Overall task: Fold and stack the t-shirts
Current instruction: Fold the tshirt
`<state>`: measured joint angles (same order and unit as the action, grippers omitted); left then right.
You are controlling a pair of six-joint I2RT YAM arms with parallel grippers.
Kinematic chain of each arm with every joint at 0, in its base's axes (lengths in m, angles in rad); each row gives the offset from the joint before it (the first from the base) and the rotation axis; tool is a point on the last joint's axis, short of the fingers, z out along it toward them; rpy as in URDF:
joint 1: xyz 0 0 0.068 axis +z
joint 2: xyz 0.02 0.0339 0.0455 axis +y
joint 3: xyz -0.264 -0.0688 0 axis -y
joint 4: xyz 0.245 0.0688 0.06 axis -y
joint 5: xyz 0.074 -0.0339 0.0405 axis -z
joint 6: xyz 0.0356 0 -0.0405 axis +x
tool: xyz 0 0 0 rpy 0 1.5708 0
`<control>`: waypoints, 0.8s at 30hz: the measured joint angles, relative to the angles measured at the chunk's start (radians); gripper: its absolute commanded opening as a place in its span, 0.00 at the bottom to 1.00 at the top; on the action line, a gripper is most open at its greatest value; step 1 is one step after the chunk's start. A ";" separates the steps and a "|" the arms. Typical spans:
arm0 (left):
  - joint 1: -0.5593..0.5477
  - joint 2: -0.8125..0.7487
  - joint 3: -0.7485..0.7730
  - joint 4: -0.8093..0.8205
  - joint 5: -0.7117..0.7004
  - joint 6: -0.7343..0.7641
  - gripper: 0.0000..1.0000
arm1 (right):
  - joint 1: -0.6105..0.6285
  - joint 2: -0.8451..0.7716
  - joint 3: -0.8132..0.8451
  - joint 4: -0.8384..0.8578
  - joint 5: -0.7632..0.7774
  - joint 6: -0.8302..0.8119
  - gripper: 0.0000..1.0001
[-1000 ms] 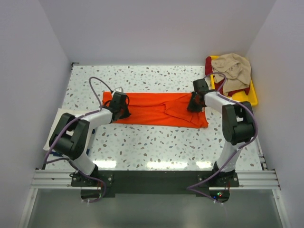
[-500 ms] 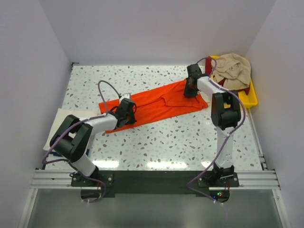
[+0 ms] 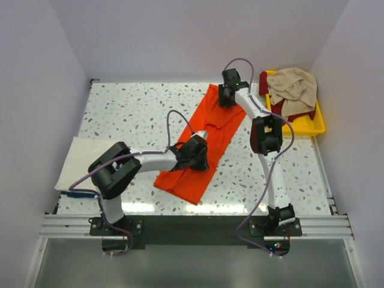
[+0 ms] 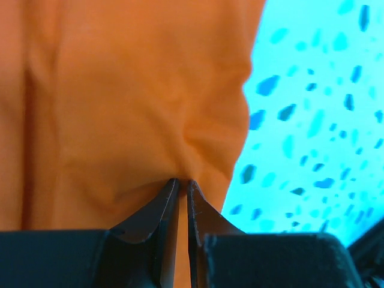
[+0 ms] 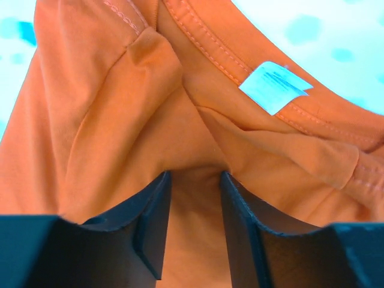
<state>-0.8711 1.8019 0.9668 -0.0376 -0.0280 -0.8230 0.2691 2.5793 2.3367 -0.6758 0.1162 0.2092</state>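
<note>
Orange t-shirt (image 3: 219,120): left hand (image 4: 183,180) pinching near its 6 o'clock end, right hand (image 5: 193,174) parted over collar (image 5: 207,42). Risk: unheld collar end may bunch, skewing fold.

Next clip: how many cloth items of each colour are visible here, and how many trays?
orange t-shirt: 1
beige cloth: 1
dark red cloth: 1
cream-white cloth: 1
yellow tray: 1
Total: 5
</note>
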 measured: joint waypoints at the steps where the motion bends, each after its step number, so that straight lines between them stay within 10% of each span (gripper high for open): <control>1: -0.011 0.022 0.028 0.002 0.021 -0.006 0.17 | 0.011 0.010 0.017 0.001 -0.004 -0.018 0.48; 10: 0.001 0.089 0.220 0.018 0.089 0.005 0.24 | 0.098 0.023 0.044 0.003 -0.028 -0.108 0.77; 24: 0.164 -0.097 0.085 -0.037 0.068 0.095 0.24 | 0.082 -0.315 -0.223 0.005 0.003 0.034 0.72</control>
<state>-0.7071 1.7046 1.0523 -0.0742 0.0395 -0.7284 0.3508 2.2639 2.1139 -0.6712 0.1188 0.2432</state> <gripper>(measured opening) 0.239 0.755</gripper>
